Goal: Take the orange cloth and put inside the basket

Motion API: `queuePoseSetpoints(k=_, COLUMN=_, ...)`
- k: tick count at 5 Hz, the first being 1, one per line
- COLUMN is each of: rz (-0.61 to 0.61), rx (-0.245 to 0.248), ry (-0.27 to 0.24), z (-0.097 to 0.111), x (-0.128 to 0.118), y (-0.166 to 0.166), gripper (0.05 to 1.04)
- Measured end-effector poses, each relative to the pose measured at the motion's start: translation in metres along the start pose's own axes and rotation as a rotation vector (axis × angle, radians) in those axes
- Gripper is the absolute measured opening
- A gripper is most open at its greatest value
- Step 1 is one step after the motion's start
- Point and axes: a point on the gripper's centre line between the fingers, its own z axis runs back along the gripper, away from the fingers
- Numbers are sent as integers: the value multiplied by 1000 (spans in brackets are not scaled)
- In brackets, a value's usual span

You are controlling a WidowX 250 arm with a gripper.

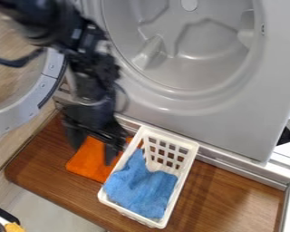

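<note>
On the board (232,195), a cloth (87,162) is lying left of the basket (185,176); a second cloth (141,186) is resting inside it, and a laundry machine (202,122) is standing behind.

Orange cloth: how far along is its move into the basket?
Nothing looks done: the orange cloth lies on the wooden surface beside the basket, which holds a blue cloth. The gripper is open over the orange cloth, apparently gripping nothing. Left: grasp, lift, place inside.

No lettering, numbers or signs can be read on anything in view.
</note>
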Motion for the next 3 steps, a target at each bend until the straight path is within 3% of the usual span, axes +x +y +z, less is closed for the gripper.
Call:
queuePoseSetpoints(k=1, rz=23, rx=-13, ry=-46, z=-8, x=1, y=20, gripper=1000)
queuePoseSetpoints(k=3, rz=20, rx=-6, ry=-69, z=-34, x=11, y=31, gripper=1000)
